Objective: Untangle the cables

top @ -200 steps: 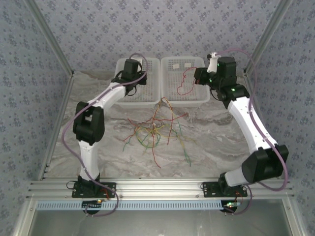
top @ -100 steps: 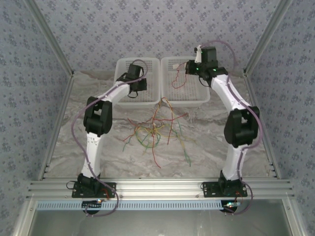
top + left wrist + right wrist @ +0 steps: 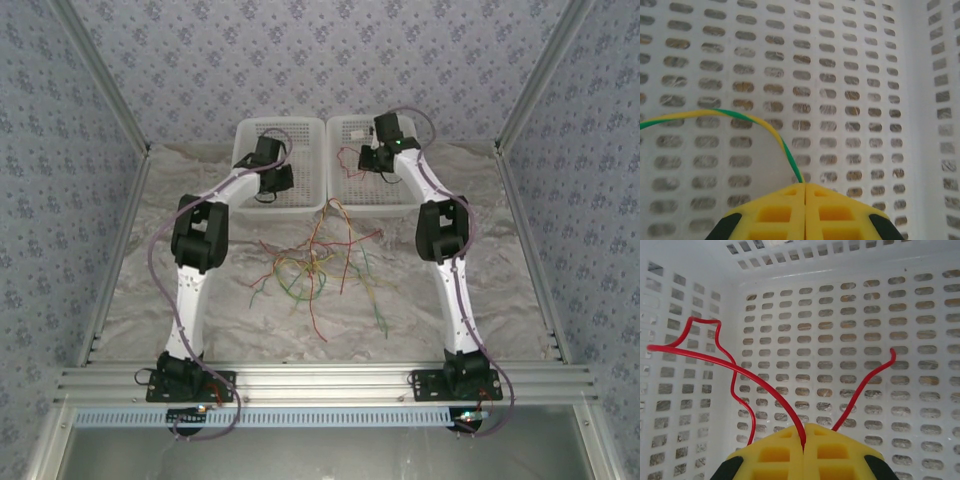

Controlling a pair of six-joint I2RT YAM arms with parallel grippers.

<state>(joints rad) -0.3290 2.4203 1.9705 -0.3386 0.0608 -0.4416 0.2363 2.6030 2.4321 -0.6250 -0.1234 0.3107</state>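
A loose tangle of cables [image 3: 315, 262] in red, green, yellow and orange lies on the table in front of two white baskets. My left gripper [image 3: 270, 184] hangs inside the left basket [image 3: 305, 150], shut on a yellow-and-green cable [image 3: 760, 121] that arcs off to the left above the perforated basket floor [image 3: 850, 75]. My right gripper [image 3: 368, 160] is inside the right basket [image 3: 398, 195], shut on a red cable [image 3: 740, 367]. In the right wrist view, the red cable loops toward the basket's left wall, and its other end curls up on the right.
The two perforated baskets stand side by side at the back of the marble-patterned table [image 3: 450, 290]. Metal frame rails [image 3: 110, 240] and patterned walls enclose the table on the left, right and back. A rail [image 3: 320, 380] runs along the near edge by the arm bases.
The right arm has swung left and down into the right basket, carrying the red cable. The left arm has shifted slightly inside the left basket. The tangle has not moved.
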